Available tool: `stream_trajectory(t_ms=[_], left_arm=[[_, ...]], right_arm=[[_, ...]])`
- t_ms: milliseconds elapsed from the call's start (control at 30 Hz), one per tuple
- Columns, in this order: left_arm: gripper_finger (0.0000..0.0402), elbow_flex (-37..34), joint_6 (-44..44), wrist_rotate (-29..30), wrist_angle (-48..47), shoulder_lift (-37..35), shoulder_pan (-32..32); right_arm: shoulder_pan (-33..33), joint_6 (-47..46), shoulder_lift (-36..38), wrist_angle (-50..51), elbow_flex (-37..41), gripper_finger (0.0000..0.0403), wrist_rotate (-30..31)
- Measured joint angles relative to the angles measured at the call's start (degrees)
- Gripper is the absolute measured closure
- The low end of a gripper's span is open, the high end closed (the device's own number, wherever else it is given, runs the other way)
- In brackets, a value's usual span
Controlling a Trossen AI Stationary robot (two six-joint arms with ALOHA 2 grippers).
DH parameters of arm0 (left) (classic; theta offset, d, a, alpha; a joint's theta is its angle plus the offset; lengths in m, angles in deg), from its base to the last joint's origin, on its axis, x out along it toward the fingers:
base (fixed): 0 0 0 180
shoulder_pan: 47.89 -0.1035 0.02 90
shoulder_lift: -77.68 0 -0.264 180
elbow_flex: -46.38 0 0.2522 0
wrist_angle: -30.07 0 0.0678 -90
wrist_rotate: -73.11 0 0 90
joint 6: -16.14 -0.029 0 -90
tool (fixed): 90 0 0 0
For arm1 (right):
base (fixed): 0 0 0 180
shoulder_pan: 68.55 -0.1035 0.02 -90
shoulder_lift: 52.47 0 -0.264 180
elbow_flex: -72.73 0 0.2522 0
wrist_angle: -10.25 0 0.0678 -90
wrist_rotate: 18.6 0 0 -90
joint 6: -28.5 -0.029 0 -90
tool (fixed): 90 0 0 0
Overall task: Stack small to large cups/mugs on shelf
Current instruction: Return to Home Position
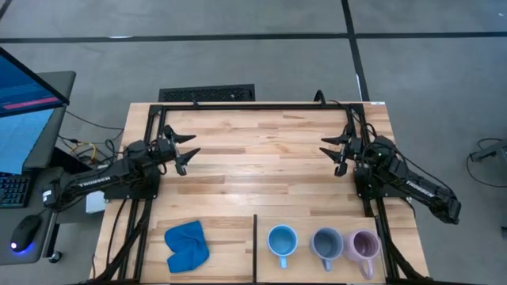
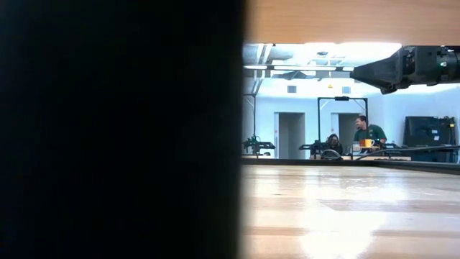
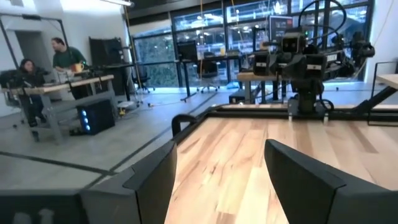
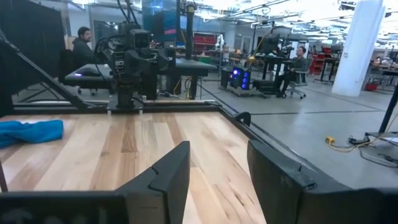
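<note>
1. Mugs stand in a row on the shelf [image 1: 313,223]: light blue mug [image 1: 282,241], grey-blue mug [image 1: 325,242], lilac mug [image 1: 364,245], the last two seemingly touching.
2. Ceramic should be stiff, slick, chippable; pinch a rim wall.
3. Left claw [image 1: 188,148] and right claw [image 1: 327,149] hover spread, empty.

High view: even overhead light, table [image 1: 261,158] bright all over, no hard shadows, only soft smudges under the arms [image 1: 103,182]. Shelf [image 1: 305,224] at the near right corner lit the same. Monitor [image 1: 20,119] glows blue off the left edge; mouse [image 1: 26,231] has a blue glow too.

Low view: left half solid black, a dark mass [image 2: 115,129] blocks the lens. Right half is bright w/ a white glare patch [image 2: 338,241] on the wood. Room behind nearly washed out.

Left wrist view: windows [image 3: 205,37] backlight the room, pale sheen on the planks.

Right wrist view: ceiling lamps flare, pillar [image 4: 364,43] v. bright, floor shiny.
</note>
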Motion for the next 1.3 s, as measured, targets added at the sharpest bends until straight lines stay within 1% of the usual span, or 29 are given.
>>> stream_trajectory(t_ms=[100, 233, 433, 567, 733, 900, 1133, 1300], left_arm=[[0.0166, 0.0, -0.9, 0.1, -1.8, -2.4, 0.0], [0.0166, 0.0, -0.7, 1.3, -6.8, -6.3, 0.0], [0.0166, -0.1, 0.3, 1.6, -14.2, -13.4, 0.0], [0.0166, -0.1, 1.2, 2.6, -16.1, -13.1, 0.0], [0.0166, -0.1, 1.8, 2.5, -16.3, -13.2, 0.0], [0.0166, -0.1, 3.0, 2.0, -16.4, -13.2, 0.0], [0.0166, -0.1, 2.4, 1.5, -16.6, -13.1, 0.0], [0.0166, -0.1, 1.7, 1.5, -16.6, -11.6, 0.0]], right_arm=[[0.0, -0.5, 0.0, 0.0, 0.0, 0.022, 0.0], [0.0, -0.5, 0.0, 0.0, 0.0, 0.022, 0.0], [0.0, -0.5, 0.0, 0.0, 0.0, 0.022, 0.1], [0.0, -0.5, 0.0, 0.0, 0.0, 0.022, 0.1], [0.0, -0.3, -0.1, 0.0, 0.0, 0.022, 0.2], [-0.2, -2.6, -0.3, 0.1, 0.0, 0.022, 0.1], [-0.2, -1.7, -0.6, 0.1, 0.0, 0.022, 0.1], [-0.1, -1.6, -0.6, 0.1, 0.0, 0.022, 0.5]])
